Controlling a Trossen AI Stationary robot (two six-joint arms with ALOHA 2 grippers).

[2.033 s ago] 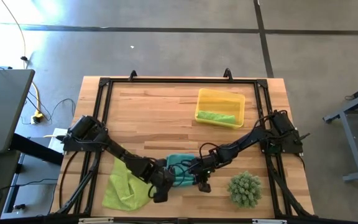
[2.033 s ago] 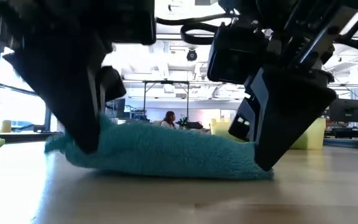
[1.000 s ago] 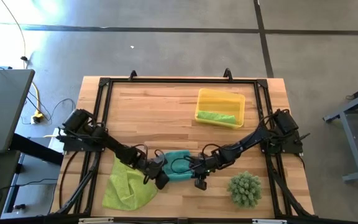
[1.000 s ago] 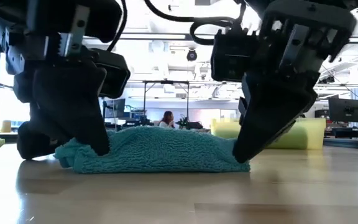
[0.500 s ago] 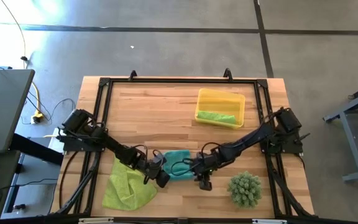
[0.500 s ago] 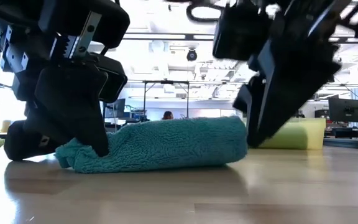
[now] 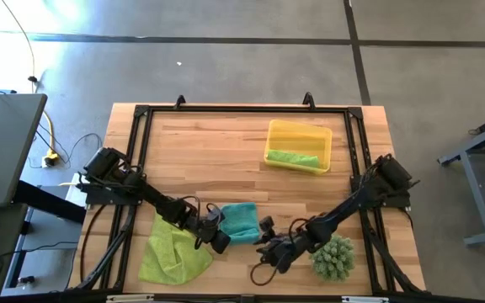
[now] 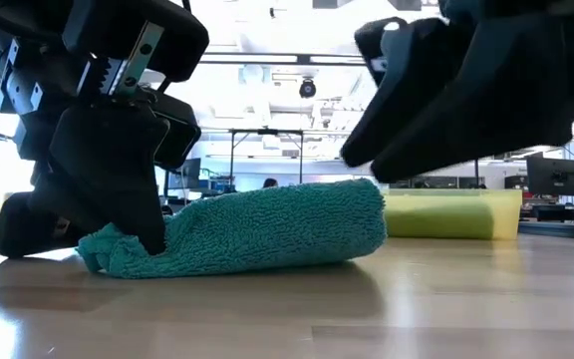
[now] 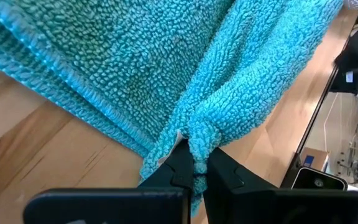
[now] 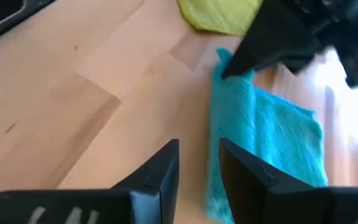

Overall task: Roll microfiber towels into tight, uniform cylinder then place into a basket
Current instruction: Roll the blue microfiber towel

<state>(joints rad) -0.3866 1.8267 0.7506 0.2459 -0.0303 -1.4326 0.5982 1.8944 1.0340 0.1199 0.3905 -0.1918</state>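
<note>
The wooden table (image 7: 226, 151) carries the whole arrangement, seen from above. Near its left front corner lies a lime-green towel (image 7: 171, 252), spread loose and not yet rolled. The basket (image 7: 298, 131), a shallow yellow tray, stands toward the far right and holds one lime-green towel (image 7: 293, 157) as a rolled cylinder, so one of three appears finished. At the near centre lies the teal towel (image 7: 241, 222), folded into a thick, uneven bundle that the low view shows to be flattened rather than a tight cylinder; it lies well apart from the basket. A spiky green plant (image 7: 333, 256) stands near the front right and takes no part in the task. The left gripper (image 9: 194, 169) sits at the left end of the teal towel, its fingers closed on a pinch of the cloth's edge, as the left wrist view shows. The right gripper (image 10: 199, 163) is clear of the cloth, just right of it toward the front and beside the plant, its fingers parted and empty. By this evidence, the teal towel needs tightening and placing, and the loose lime-green towel remains untouched.
</note>
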